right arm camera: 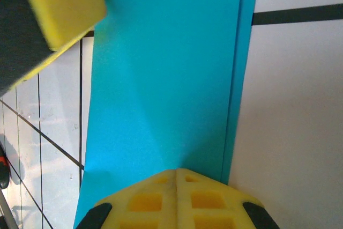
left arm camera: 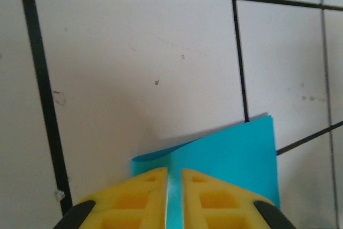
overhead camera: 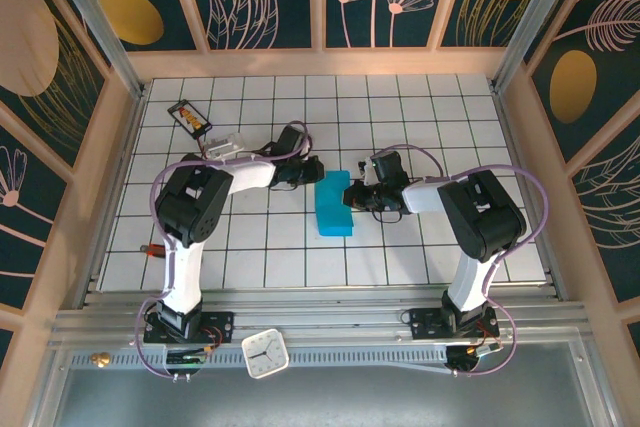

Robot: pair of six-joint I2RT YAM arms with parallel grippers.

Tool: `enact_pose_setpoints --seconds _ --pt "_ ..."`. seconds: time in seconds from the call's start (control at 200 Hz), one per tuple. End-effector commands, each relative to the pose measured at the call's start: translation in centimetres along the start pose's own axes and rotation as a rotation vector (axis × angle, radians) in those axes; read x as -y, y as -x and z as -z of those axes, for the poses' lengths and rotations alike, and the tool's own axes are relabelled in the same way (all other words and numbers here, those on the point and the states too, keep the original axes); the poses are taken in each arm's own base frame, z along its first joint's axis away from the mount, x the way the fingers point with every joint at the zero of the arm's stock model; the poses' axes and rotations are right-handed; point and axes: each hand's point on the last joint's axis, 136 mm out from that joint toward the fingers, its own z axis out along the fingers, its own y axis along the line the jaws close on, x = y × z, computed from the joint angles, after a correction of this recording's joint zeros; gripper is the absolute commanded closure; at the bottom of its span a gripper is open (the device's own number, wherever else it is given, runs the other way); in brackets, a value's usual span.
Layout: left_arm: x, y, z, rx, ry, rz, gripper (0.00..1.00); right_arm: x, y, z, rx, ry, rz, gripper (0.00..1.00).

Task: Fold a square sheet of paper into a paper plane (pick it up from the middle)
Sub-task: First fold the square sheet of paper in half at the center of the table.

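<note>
Black with orange marks, a small card (overhead camera: 190, 117) lies near the far left corner of the tiled table (overhead camera: 430, 107), well apart from the work. Next along, the left gripper (overhead camera: 312, 171) reaches in to the upper left corner of the square sheet of paper (overhead camera: 333, 209). The sheet lies near the table's middle, between the two arms, as a narrow doubled strip and not yet a plane. In the left wrist view the yellow fingers (left arm camera: 150, 197) stand almost together with a teal sliver in the slot between them, so this gripper has yet to pinch the paper's edge, which seems to rise a little off the tile. Further right, the right gripper (overhead camera: 352, 193) has its jaws pressed fully together, tips at the strip's right side. Whether it nips a layer or only pins the paper down I cannot tell.

I judge an early fold to be in hand, one arm about to hold and the other anchoring. The next move calls for closing the left gripper on the paper without dragging the strip from under the anchor.

The strip's long right edge shows two layers slightly offset in the right wrist view. Bare tiles lie open all around the paper; the tight spot is between the two grippers, which stand near each other
</note>
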Motion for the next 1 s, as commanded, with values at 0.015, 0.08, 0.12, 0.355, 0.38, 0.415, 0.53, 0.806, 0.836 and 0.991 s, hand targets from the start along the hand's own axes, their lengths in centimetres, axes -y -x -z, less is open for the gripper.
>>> enact_pose_setpoints --seconds 0.015,0.08,0.12,0.355,0.38,0.415,0.53,0.806,0.836,0.991 --pt "1.8 -0.9 3.4 0.009 -0.095 0.058 0.83 5.9 -4.3 -0.5 -0.105 -0.203 -0.096 1.00" --pt "2.2 -2.5 4.3 -0.002 -0.119 0.077 0.84 5.9 -4.2 -0.5 -0.103 -0.205 -0.096 1.00" --pt "2.5 -3.6 4.6 -0.023 -0.130 0.081 0.85 5.9 -4.2 -0.5 -0.104 -0.205 -0.094 1.00" --pt "3.1 -9.2 5.0 -0.149 -0.163 0.093 0.93 5.8 -4.0 -0.6 -0.103 -0.202 -0.093 1.00" --pt "3.0 -9.5 4.9 -0.160 -0.164 0.092 0.93 5.8 -4.0 -0.6 -0.103 -0.202 -0.092 1.00" --pt "3.1 -10.0 4.8 -0.178 -0.174 0.093 0.93 5.7 -4.0 -0.6 -0.101 -0.202 -0.091 1.00" --pt "2.9 -11.6 4.1 -0.245 -0.184 0.095 0.93 5.8 -4.0 -0.5 -0.101 -0.205 -0.090 1.00" --pt "-1.0 -13.9 3.5 -0.285 -0.042 0.075 0.95 5.9 -4.1 -0.6 -0.103 -0.209 -0.090 1.00" --pt "-1.3 -14.1 3.4 -0.290 -0.031 0.074 0.95 6.0 -4.1 -0.6 -0.104 -0.210 -0.090 1.00" --pt "-0.5 -13.3 4.4 -0.253 -0.054 0.061 0.92 6.2 -4.2 -0.6 -0.105 -0.216 -0.094 1.00"
